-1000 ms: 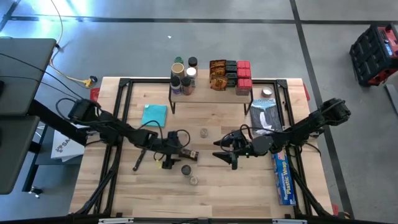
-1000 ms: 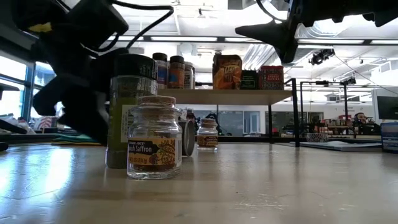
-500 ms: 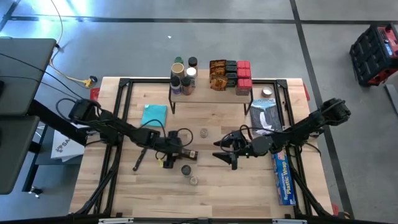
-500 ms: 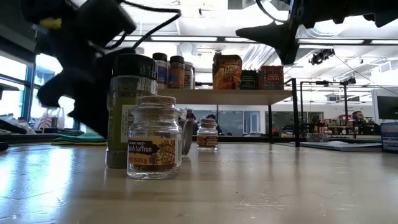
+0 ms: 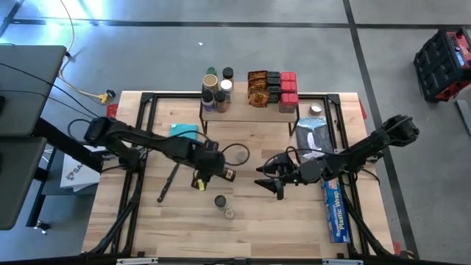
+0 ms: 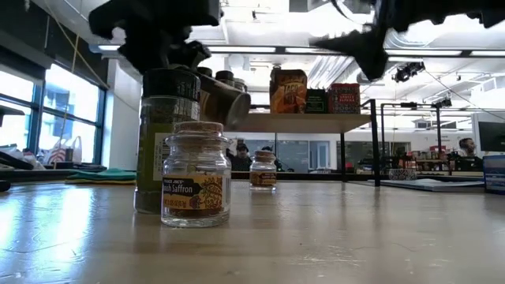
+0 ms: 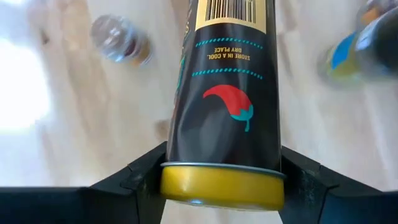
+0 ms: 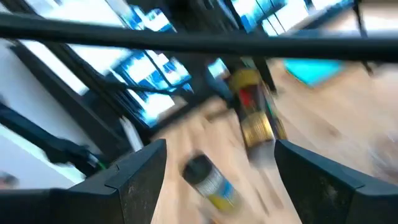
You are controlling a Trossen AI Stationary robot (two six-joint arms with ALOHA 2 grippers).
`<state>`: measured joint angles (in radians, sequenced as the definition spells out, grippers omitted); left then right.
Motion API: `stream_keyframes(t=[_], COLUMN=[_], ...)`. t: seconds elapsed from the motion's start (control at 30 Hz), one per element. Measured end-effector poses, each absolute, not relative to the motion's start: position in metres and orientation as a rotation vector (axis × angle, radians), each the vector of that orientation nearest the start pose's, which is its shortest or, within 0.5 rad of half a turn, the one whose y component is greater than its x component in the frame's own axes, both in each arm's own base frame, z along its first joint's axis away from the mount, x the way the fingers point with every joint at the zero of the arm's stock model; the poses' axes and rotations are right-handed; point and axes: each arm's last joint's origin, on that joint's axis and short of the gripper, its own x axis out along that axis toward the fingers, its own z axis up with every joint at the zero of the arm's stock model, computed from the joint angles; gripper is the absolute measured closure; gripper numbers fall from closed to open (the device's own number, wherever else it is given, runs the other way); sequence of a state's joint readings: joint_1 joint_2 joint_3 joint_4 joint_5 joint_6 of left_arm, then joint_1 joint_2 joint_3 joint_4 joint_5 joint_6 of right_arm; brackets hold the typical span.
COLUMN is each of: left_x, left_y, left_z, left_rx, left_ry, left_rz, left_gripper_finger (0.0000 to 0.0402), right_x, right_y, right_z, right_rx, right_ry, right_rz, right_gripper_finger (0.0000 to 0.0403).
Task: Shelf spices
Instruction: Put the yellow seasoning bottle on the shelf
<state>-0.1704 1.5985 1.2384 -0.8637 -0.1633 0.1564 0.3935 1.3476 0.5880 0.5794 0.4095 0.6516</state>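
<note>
High view: my left gripper [image 5: 212,171] is clamped on a dark spice tin [image 5: 223,174], lifted mid-table. My right gripper [image 5: 266,182] hangs wide, holding nothing, just right of centre. The shelf [image 5: 250,109] at the far edge already carries several jars and boxes. I count two jars [image 5: 224,206] left near the front edge.

Low view: saffron jar [image 6: 195,186] and a tall green-herb jar [image 6: 164,142] stand on the table, another small jar [image 6: 263,170] farther back; so roughly three or four left, I'd judge.

Left wrist view: fingers [image 7: 144,180] pinch the tin [image 7: 229,93] at its gold end, chili logo showing.

Right wrist view: jaws spread wide, empty; tin [image 8: 254,115] visible beyond.
</note>
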Motion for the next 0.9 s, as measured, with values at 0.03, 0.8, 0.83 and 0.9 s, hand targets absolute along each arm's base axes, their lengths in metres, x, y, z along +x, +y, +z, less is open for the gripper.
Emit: stream_keyframes(t=[0.03,0.8,0.83,0.9], left_x=[0.310,0.373,0.373,0.373], left_y=[-0.047,-0.065,-0.067,-0.069], left_z=[0.251,0.234,0.234,0.234], left_rx=[0.360,0.563,0.561,0.549], left_ry=[1.239,1.448,1.446,1.441], left_rz=[-0.093,-0.135,-0.141,-0.156], left_gripper_finger=[0.0176,0.0176,0.0175,0.0175], right_x=[0.256,0.295,0.298,0.304], right_y=[0.094,0.098,0.096,0.093], right_z=[0.215,0.123,0.119,0.117], right_rx=[0.569,0.586,0.603,0.627], right_ry=[0.194,0.275,0.272,0.262], right_rz=[-0.084,-0.162,-0.155,-0.126], right_gripper_finger=[0.0110,0.0303,0.0312,0.0323])
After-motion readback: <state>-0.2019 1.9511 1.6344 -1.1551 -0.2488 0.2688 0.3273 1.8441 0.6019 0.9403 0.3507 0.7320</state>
